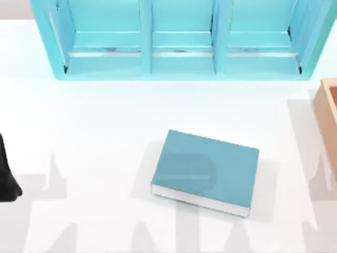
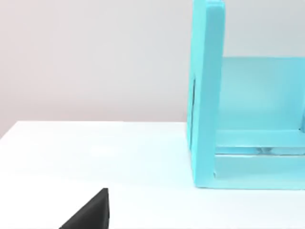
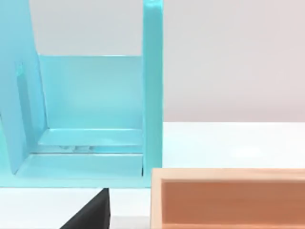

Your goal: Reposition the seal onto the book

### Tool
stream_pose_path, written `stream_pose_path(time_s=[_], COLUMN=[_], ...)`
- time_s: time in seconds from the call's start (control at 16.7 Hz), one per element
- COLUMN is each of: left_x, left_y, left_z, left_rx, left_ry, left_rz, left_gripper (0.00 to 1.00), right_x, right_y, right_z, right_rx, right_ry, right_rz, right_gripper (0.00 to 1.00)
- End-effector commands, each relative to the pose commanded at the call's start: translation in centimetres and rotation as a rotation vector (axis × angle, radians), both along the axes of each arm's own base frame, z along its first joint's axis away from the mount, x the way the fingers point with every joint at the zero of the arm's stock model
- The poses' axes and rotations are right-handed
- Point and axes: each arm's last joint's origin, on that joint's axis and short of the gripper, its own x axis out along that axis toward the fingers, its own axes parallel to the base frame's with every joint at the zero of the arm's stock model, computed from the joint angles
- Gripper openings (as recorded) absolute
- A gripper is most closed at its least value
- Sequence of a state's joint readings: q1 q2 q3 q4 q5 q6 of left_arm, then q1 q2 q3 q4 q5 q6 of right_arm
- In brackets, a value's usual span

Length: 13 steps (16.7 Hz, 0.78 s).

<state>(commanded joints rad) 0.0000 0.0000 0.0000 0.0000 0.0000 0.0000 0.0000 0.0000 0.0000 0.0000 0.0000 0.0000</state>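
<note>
The book (image 1: 208,171), a flat teal-blue hardcover with white page edges, lies a little right of the table's middle, turned slightly. Nothing rests on its cover. The seal is out of view. My left arm (image 1: 6,176) is a dark shape parked at the table's left edge, well away from the book. A black part of my left gripper (image 2: 90,214) pokes into the left wrist view, above bare white table. A black part of my right gripper (image 3: 90,212) appears in the right wrist view, beside a wooden box.
A large light-blue shelf unit (image 1: 179,68) with open compartments spans the back of the table; its side walls (image 2: 207,95) (image 3: 152,95) face each wrist camera. A tan wooden box (image 1: 329,116) (image 3: 228,200) stands at the right edge.
</note>
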Motion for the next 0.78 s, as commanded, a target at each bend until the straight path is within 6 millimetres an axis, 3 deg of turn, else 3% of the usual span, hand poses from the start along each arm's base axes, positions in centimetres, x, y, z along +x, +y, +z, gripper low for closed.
stream_pose_path(time_s=[0.24, 0.48, 0.66, 0.78], left_x=[0.0, 0.0, 0.0, 0.0], left_y=[0.0, 0.0, 0.0, 0.0], left_z=[0.0, 0.0, 0.0, 0.0], left_rx=[0.000, 0.000, 0.000, 0.000], left_ry=[0.000, 0.000, 0.000, 0.000], left_rz=[0.000, 0.000, 0.000, 0.000], left_gripper=[1.00, 1.00, 1.00, 1.00], right_x=[0.0, 0.8, 3.1, 5.8], right_y=[-0.1, -0.6, -1.3, -2.0], right_z=[1.1, 5.0, 8.7, 10.8], right_rx=[-0.013, -0.047, -0.070, -0.076], right_ry=[0.060, 0.266, 0.500, 0.681], right_rz=[-0.011, -0.047, -0.074, -0.084], right_gripper=[1.00, 1.00, 1.00, 1.00])
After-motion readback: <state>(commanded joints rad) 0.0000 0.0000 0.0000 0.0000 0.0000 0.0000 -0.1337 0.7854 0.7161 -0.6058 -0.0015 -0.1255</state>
